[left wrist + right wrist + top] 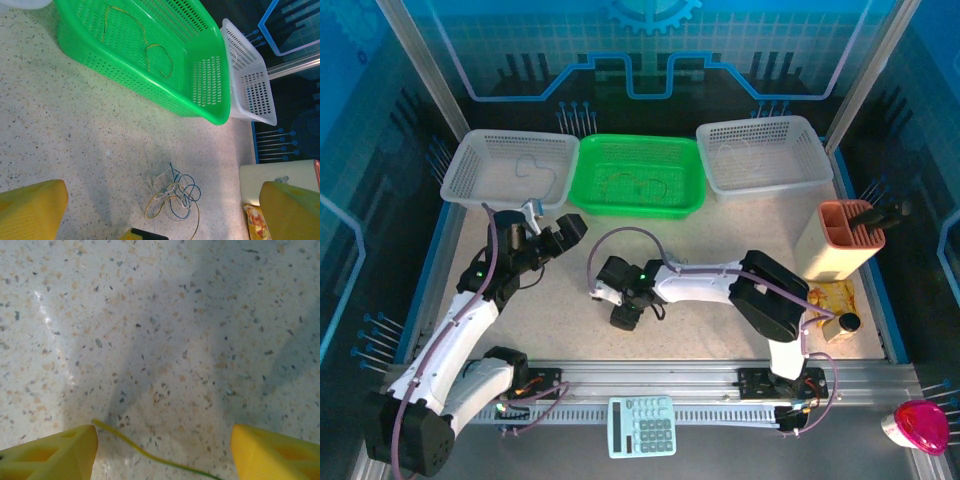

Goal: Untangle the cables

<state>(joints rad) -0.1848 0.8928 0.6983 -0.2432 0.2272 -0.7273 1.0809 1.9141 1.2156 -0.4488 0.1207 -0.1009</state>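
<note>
The right claw (164, 434) stands spread astride a yellowish cable (143, 452) lying on the table (160, 315), and the left claw (162, 192) gapes wide, both empty.

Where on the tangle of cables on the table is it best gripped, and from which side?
Probably the yellowish loop at the lower left of the tangle in the left wrist view. It lies flat, clear of the blue coils, so the right fingers dropping straight down could pinch that one strand.
</note>
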